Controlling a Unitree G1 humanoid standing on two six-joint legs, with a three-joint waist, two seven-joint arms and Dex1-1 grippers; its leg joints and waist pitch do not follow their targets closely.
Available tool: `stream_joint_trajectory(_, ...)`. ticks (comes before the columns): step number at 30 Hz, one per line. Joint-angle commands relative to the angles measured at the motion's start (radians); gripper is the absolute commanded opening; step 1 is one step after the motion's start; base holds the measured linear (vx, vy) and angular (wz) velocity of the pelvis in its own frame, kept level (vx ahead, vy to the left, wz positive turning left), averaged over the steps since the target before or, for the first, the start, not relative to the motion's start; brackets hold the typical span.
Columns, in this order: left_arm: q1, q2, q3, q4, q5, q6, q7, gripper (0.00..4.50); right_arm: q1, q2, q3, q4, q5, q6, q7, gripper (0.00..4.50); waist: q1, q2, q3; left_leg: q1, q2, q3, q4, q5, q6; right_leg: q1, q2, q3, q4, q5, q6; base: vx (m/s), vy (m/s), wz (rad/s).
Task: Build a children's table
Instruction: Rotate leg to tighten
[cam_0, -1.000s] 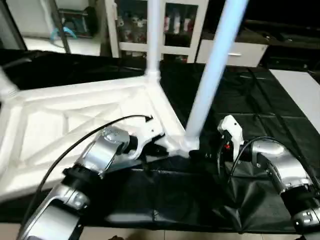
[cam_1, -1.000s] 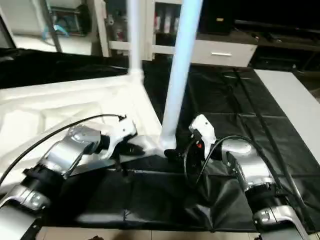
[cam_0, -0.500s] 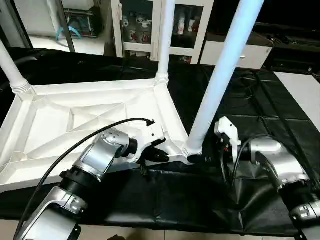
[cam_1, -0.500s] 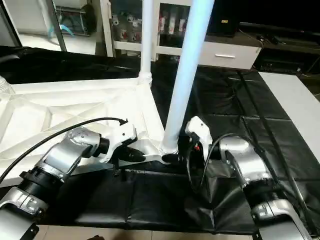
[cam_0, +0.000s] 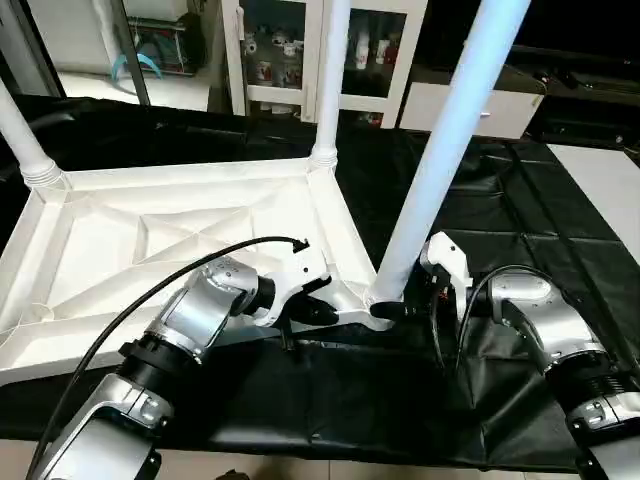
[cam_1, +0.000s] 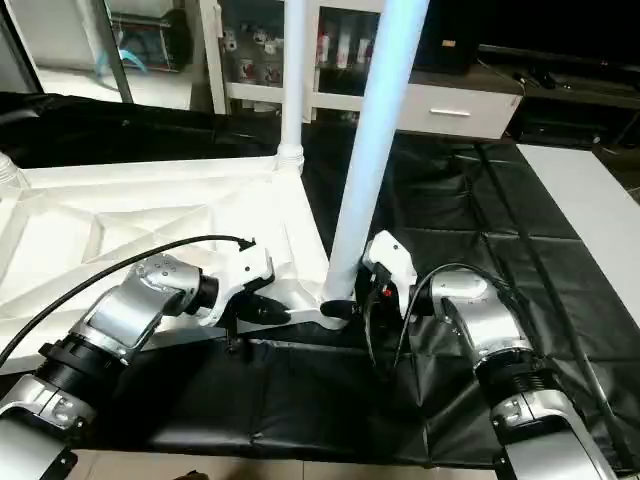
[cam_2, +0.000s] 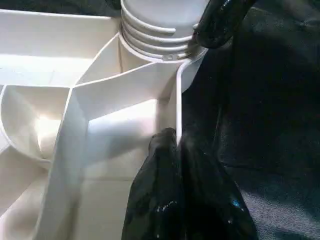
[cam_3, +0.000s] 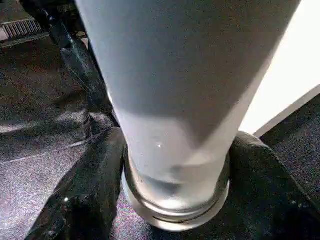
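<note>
Pinching the tabletop (cam_0: 150, 240) rim, my left gripper (cam_2: 176, 150) has its jaws together on the thin wall. My right gripper (cam_3: 175, 200) clamps around the nearest leg's (cam_0: 440, 140) base.

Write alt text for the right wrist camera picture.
A white table leg stands upright at close range, the right gripper with one black finger on each side of its ribbed base. Black table cover lies behind.

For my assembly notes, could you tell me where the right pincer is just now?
The right pincer is low on the robot's right, its fingers on both sides of the nearest leg, just above the tabletop's near corner socket.
</note>
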Motion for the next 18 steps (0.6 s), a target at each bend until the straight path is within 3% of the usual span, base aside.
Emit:
stream_joint_trajectory(1, 0.033, -0.001, -0.063, 0.022, 0.012, 0.031, -0.028, 0.00, -0.008, 0.003, 0.008, 0.016, -0.025, -0.010, 0.001, 2.72, -0.003, 0.002, -0.064, 0.003, 0.033, -0.002, -0.061, -0.220, 0.050, 0.053, -0.054, 0.045, -0.053, -0.232, -0.236, 0.000, 0.000, 0.00)
stream_joint_trajectory(7, 0.028, -0.018, -0.043, 0.040, 0.012, 0.037, 0.013, 0.00, -0.003, 0.038, -0.014, 0.043, -0.033, -0.035, -0.089, 2.72, -0.008, 0.004, -0.060, 0.004, 0.033, -0.003, -0.064, -0.263, 0.035, 0.050, -0.056, 0.045, -0.060, -0.296, -0.223, 0.000, 0.000, 0.00)
stream_joint_trajectory(10, -0.007, -0.075, 0.007, 0.109, 0.016, 0.029, 0.131, 0.00, -0.004, 0.130, -0.076, 0.095, -0.034, -0.030, -0.313, 2.71, -0.020, 0.004, -0.053, 0.007, 0.030, -0.007, -0.068, -0.331, 0.013, 0.044, -0.056, 0.041, -0.077, -0.430, -0.179, 0.000, 0.000, 0.00)
stream_joint_trajectory(11, -0.016, -0.088, 0.018, 0.126, 0.018, 0.024, 0.161, 0.00, -0.004, 0.153, -0.089, 0.102, -0.035, -0.027, -0.368, 2.71, -0.025, 0.005, -0.054, 0.013, 0.029, -0.010, -0.067, -0.360, 0.000, 0.039, -0.057, 0.038, -0.085, -0.485, -0.159, 0.000, 0.000, 0.00)
stream_joint_trajectory(13, -0.017, -0.089, 0.018, 0.128, 0.018, 0.023, 0.163, 0.00, -0.004, 0.155, -0.090, 0.102, -0.035, -0.027, -0.372, 2.70, -0.031, 0.003, -0.055, 0.006, 0.028, -0.015, -0.069, -0.365, -0.007, 0.043, -0.059, 0.035, -0.085, -0.507, -0.140, 0.000, 0.000, 0.00)
stream_joint_trajectory(14, -0.028, -0.104, 0.031, 0.147, 0.020, 0.017, 0.196, 0.00, -0.008, 0.184, -0.109, 0.110, -0.030, -0.012, -0.444, 2.70, -0.036, 0.005, -0.052, 0.006, 0.027, -0.017, -0.070, -0.389, -0.005, 0.039, -0.057, 0.030, -0.093, -0.548, -0.116, 0.000, 0.000, 0.00)
stream_joint_trajectory(18, -0.062, -0.138, 0.062, 0.199, 0.028, -0.012, 0.289, 0.00, -0.036, 0.289, -0.177, 0.133, -0.023, 0.032, -0.715, 2.70, -0.054, 0.007, -0.053, 0.009, 0.024, -0.021, -0.069, -0.418, -0.010, 0.030, -0.058, 0.027, -0.100, -0.574, -0.103, 0.000, 0.000, 0.00)
